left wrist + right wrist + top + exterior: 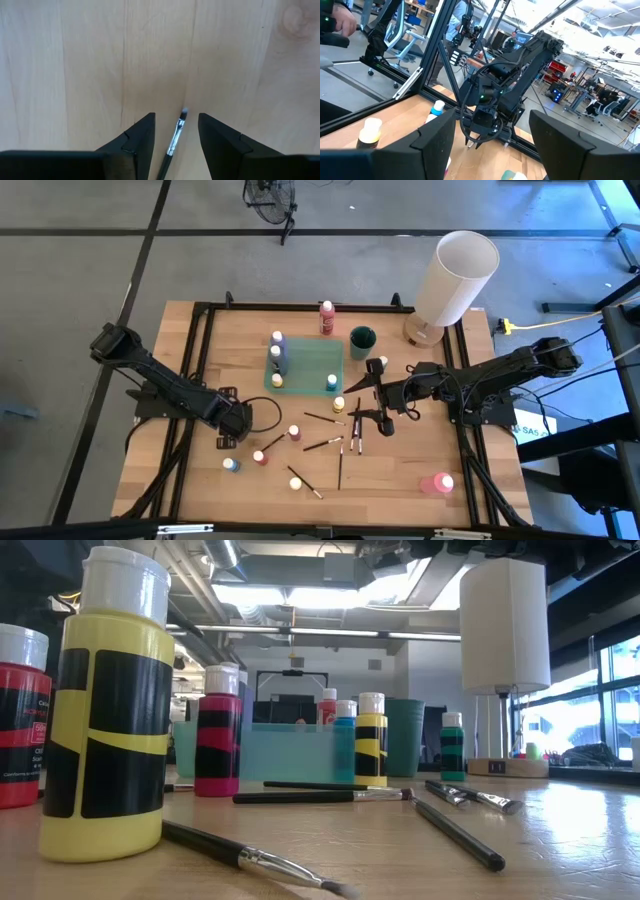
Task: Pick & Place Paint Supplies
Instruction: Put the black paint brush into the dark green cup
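Observation:
My left gripper [238, 432] points down at the table's left half, open. In the left wrist view [176, 116] a thin dark-handled brush [175, 142] lies on the wood between its fingers; whether a finger touches it, I cannot tell. My right gripper [362, 402] hovers level right of centre, open and empty [492, 117], facing the left arm [487, 115]. A teal tray [305, 358] holds several white-capped bottles [277, 355]. More bottles [259, 457] stand upright on the wood, and several brushes [322, 444] lie flat near the middle. The low view shows a yellow bottle [110, 710] up close.
A big white cylinder [455, 280] stands at the far right corner, a dark green cup [362, 340] beside the tray, and a red bottle [327, 317] behind it. A pink bottle [438, 483] sits near the right front. Black frame rails [200, 360] border the table.

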